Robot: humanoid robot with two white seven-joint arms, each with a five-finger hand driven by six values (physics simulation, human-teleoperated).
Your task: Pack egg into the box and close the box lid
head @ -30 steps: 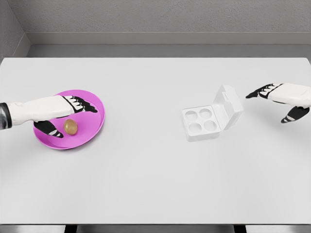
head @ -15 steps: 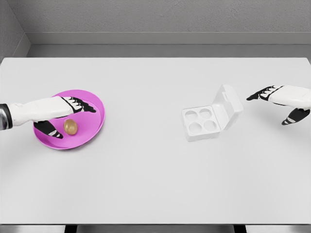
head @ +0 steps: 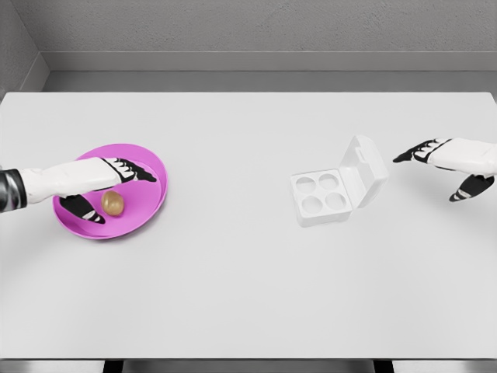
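We look down on a white table (head: 233,287) with two hands reaching in from either side. At the left sits a magenta plate (head: 147,203), and on it lies a brown egg (head: 113,203), near the plate's middle. Our left hand (head: 97,186) hovers over the plate with its fingers spread: the long fingers (head: 132,171) stretch out above and beyond the egg toward the plate's far right, while the thumb (head: 81,208) points down just left of the egg. The egg lies between thumb and fingers, but we cannot tell whether either touches it; the hand is not closed around it and holds nothing.

Well apart to the right stands a white egg box (head: 320,196) with four round, empty cups in its tray. Its lid (head: 365,172) stands open, hinged along the tray's right side and tilted back to the right.

Our right hand (head: 450,163) hangs beyond the box near the table's right edge, clear of the lid. Its fingers (head: 413,151) point left toward the lid, loosely extended, the thumb (head: 470,188) angled downward, and it grips nothing.
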